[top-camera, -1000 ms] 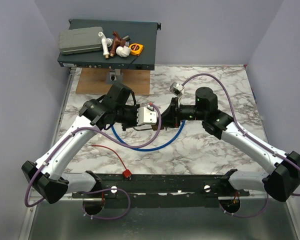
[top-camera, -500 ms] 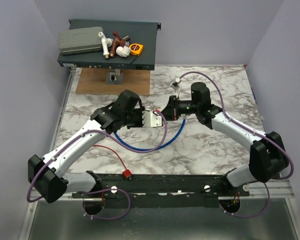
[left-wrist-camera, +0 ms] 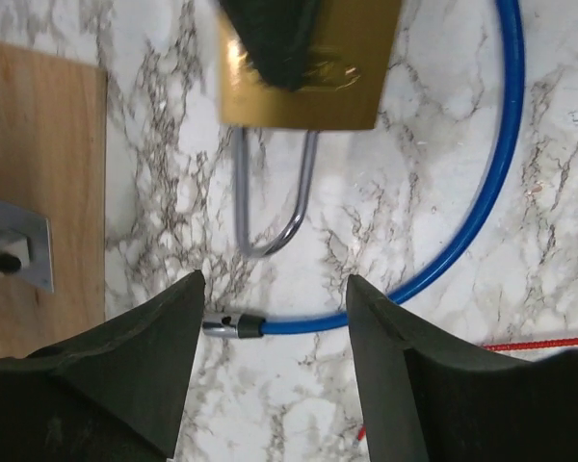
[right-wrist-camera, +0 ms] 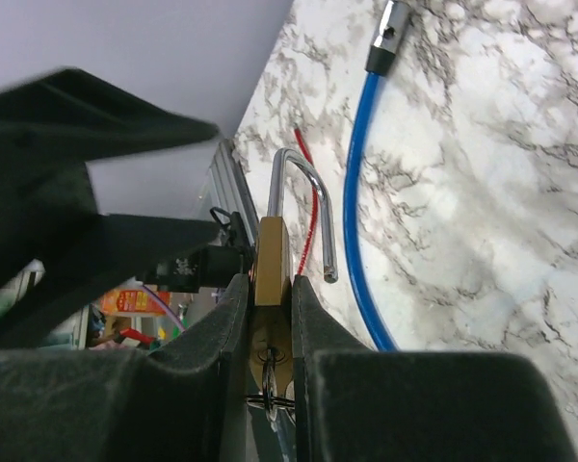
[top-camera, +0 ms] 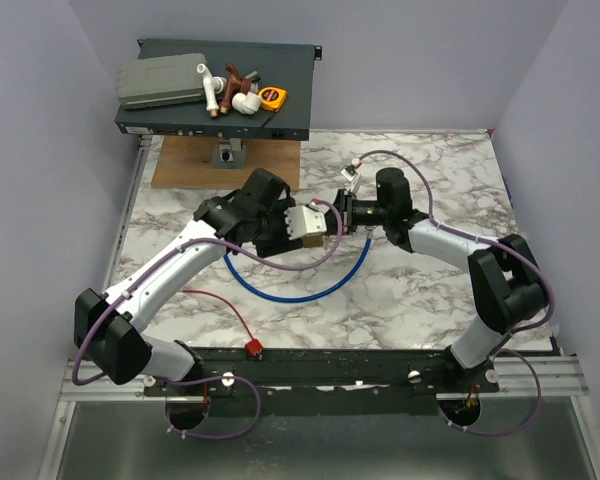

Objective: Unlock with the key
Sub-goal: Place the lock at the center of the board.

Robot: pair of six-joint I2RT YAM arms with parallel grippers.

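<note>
Right hand: fingers pressed together on the body of the brass padlock, held clear above the tabletop at mid-table. In the right wrist view, one leg of the shackle ends free beside the body.

Left hand: fingers spread, nothing between them. It faces the padlock from the opposite side, shackle end towards it, not touching.

Red-corded object: red head lies flat on the tabletop at the near edge, just beside the black rail that carries the arm bases. Its thin red cord runs from the head back and to the left. The key is in the end of the padlock, at the right hand's fingers.

Blue cable lock: lies in an arc on the tabletop below both hands, between them and the red-corded object.
</note>
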